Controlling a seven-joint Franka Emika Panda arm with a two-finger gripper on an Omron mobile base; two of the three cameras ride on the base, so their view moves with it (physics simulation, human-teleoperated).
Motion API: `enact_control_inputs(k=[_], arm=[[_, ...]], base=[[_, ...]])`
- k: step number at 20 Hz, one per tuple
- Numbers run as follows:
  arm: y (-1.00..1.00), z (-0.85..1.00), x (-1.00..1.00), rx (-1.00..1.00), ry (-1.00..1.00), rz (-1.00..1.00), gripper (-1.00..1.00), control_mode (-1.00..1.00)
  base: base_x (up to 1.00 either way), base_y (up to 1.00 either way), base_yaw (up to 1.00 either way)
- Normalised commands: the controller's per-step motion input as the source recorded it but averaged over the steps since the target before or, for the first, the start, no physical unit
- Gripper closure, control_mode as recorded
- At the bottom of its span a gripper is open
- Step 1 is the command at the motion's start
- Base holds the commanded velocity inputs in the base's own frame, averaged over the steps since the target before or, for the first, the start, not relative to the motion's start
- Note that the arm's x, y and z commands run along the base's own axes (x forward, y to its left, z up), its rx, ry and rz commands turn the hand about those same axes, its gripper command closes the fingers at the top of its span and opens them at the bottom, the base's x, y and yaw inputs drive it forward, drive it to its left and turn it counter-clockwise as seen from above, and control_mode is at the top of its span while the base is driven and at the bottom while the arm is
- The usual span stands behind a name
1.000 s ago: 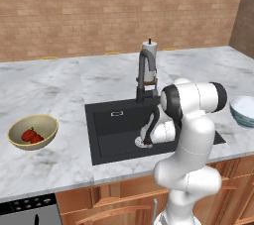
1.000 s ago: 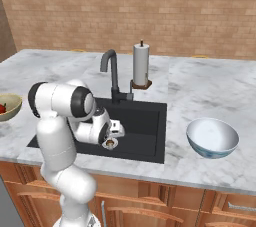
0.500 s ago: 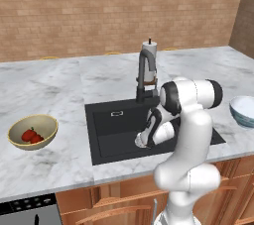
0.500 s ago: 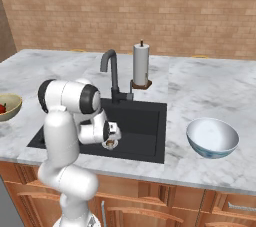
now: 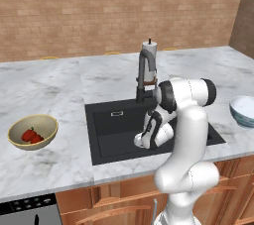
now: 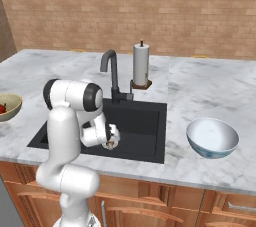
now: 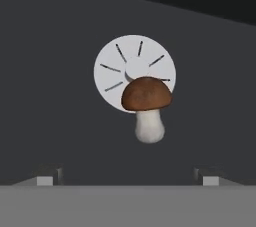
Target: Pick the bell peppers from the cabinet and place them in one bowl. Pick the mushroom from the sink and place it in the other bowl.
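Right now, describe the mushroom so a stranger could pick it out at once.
Find the black sink set in the marble counter, below the dark arched faucet. On its floor, the mushroom lies overlapping the round steel drain. Its brown cap and stubby white stem stand out against the dark basin.

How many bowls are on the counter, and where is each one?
2. The yellow bowl stands left of the sink and holds the red bell peppers. The white bowl stands right of the sink, and looks empty.
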Motion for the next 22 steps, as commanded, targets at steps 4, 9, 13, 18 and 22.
enact_control_inputs(k=[4, 9, 13, 18, 22], arm=[[-0.01, -0.13, 0.44, 0.0, 0.0, 0.0, -1.0, -1.0], [-0.2, -0.3, 0.27, 0.0, 0.03, 0.0, -1.0, -1.0], [-0.36, -0.3, 0.22, 0.0, 0.01, 0.0, -1.0, -1.0], [-0.28, -0.15, 0.25, 0.0, 0.0, 0.0, -1.0, -1.0], [-0.2, -0.08, 0.23, 0.0, 0.0, 0.0, -1.0, -1.0]], base=[[0.0, 0.0, 0.0], [0.0, 0.0, 0.0], [0.0, 0.0, 0.0], [0.0, 0.0, 0.0], [0.0, 0.0, 0.0]])
